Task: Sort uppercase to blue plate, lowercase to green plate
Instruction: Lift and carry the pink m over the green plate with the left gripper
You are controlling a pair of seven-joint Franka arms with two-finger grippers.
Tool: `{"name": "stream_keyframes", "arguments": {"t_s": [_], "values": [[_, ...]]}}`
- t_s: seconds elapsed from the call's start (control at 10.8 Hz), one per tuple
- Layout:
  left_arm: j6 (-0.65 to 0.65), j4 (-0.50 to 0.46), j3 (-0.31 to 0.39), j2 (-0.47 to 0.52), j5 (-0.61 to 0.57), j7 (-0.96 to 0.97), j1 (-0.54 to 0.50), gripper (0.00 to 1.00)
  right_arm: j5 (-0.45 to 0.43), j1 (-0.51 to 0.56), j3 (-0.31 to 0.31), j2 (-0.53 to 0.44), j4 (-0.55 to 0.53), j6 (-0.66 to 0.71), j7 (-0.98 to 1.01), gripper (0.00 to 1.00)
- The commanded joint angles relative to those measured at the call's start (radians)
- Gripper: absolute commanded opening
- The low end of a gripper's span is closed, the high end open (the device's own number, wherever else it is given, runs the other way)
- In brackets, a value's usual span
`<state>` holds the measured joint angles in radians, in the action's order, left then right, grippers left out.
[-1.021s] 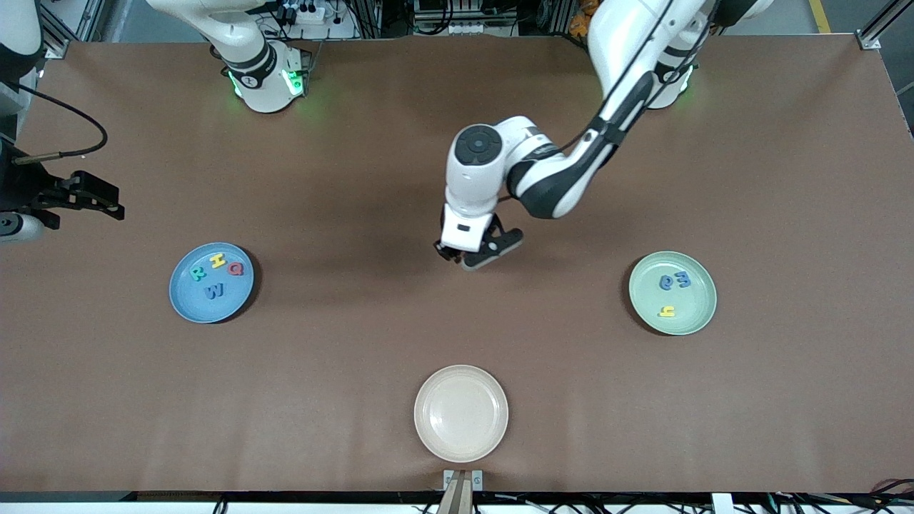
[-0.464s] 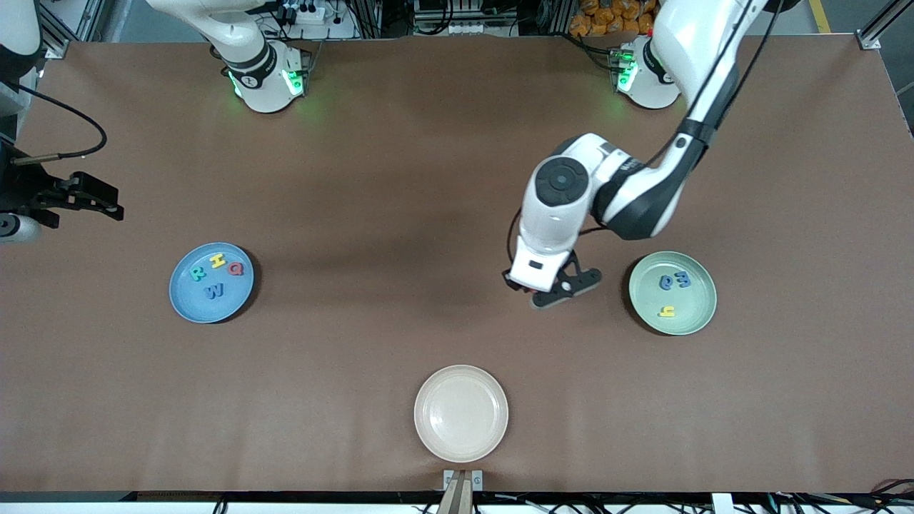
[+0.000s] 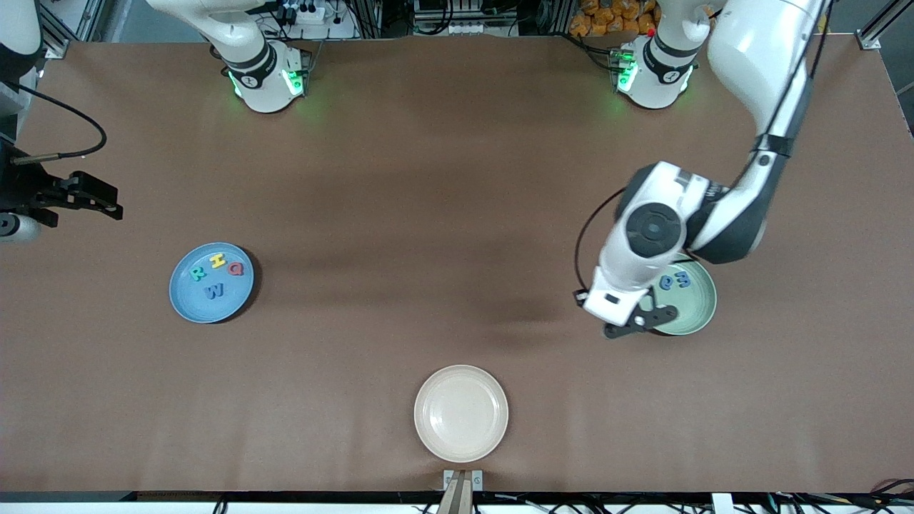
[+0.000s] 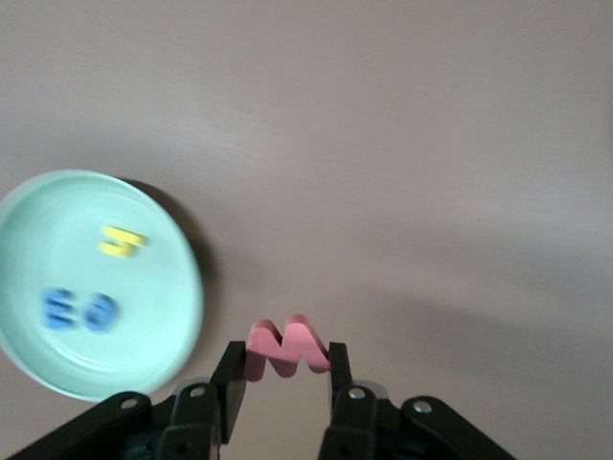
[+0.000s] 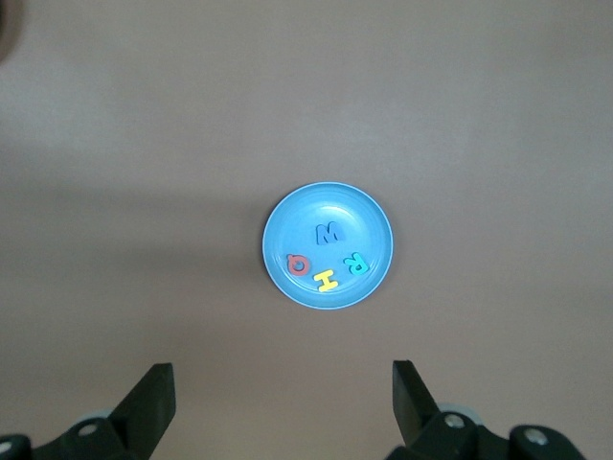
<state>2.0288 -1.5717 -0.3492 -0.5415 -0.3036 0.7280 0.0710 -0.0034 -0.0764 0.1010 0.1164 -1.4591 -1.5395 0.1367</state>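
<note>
My left gripper [image 3: 628, 320] is shut on the small red w [image 4: 287, 347] and hangs over the table beside the green plate's [image 3: 698, 307] rim, on the side toward the table's middle. In the left wrist view the green plate [image 4: 144, 326] holds the yellow y-like letter [image 4: 123, 241] and two blue rounded letters [image 4: 79, 310]. In the front view my arm hides the yellow one. The blue plate [image 3: 191, 303] holds the teal R [image 3: 198, 273], yellow H [image 3: 217, 260], red Q [image 3: 236, 269] and blue W [image 3: 214, 290]. My right gripper [image 3: 96, 200] waits open, high over the right arm's end of the table.
A cream plate [image 3: 461, 412] stands bare near the table's edge nearest to the front camera, midway along it. The right wrist view looks down from high on the blue plate [image 5: 369, 216] with its four letters.
My left gripper has carried the red w from over the table's middle toward the left arm's end, up to the green plate's rim. The right arm has not moved.
</note>
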Motion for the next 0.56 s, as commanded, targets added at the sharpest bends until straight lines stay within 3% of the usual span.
{"name": "stream_keyframes", "arguments": {"t_s": [0.0,0.28,0.46], "values": [[-0.015,-0.092,-0.024,0.078,0.006,-0.167,-0.1,0.0,-0.02,-0.002,0.002,0.003,0.025,0.021,-0.011,1.0],[0.008,-0.186,-0.025,0.086,0.004,-0.306,-0.198,0.0,-0.018,-0.006,0.003,0.008,0.025,0.021,-0.011,1.0],[0.141,-0.295,-0.025,0.095,0.003,-0.318,-0.25,0.0,-0.017,-0.006,0.002,0.008,0.025,0.019,-0.011,1.0]]}}
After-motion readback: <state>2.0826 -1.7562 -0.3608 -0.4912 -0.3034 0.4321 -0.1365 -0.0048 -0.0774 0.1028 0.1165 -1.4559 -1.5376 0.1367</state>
